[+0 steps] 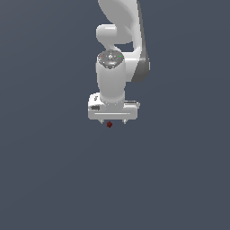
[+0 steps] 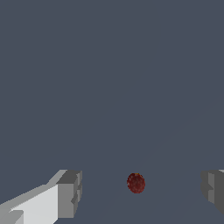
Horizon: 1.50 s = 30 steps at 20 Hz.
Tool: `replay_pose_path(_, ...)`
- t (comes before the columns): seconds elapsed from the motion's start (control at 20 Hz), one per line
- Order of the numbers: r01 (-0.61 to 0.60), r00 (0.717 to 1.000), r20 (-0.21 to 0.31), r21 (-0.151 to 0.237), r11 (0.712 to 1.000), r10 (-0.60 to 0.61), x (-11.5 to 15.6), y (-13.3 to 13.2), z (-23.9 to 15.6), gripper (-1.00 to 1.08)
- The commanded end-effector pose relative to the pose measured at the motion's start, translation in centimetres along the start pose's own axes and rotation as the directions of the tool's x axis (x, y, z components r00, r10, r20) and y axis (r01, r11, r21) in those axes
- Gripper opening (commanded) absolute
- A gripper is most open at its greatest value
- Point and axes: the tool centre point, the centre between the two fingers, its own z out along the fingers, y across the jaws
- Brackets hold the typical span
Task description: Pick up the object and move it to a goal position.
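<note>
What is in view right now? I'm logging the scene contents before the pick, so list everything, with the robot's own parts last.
object: one, dark red, looks rounded in the wrist view; on the grey surface between the two fingers, touching neither.
surface: one, plain slate grey, fills the background in both views.
arm: one, white with grey joint sections, comes down from the top of the exterior view.
gripper: one, white body, jaws spread wide, right over the object.
fingers: two, grey pads, one on each side of the object.
</note>
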Motion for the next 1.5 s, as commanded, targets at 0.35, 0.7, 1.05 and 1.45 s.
replay_pose_path(0.35, 0.125, 0.992, 0.007, -0.008, 0.992, -0.125, -3.2, 1.3, 4.5, 1.0)
replay_pose_path(0.7, 0.25, 0.968, 0.015, -0.009, 0.968, -0.25, -6.9, 2.3, 8.5, 1.0)
replay_pose_path(1.05, 0.314, 0.949, 0.018, -0.008, 0.949, -0.314, -9.1, 2.7, 10.3, 1.0)
replay_pose_path(1.45, 0.32, 0.947, 0.019, -0.007, 0.947, -0.32, -9.3, 2.7, 10.8, 1.0)
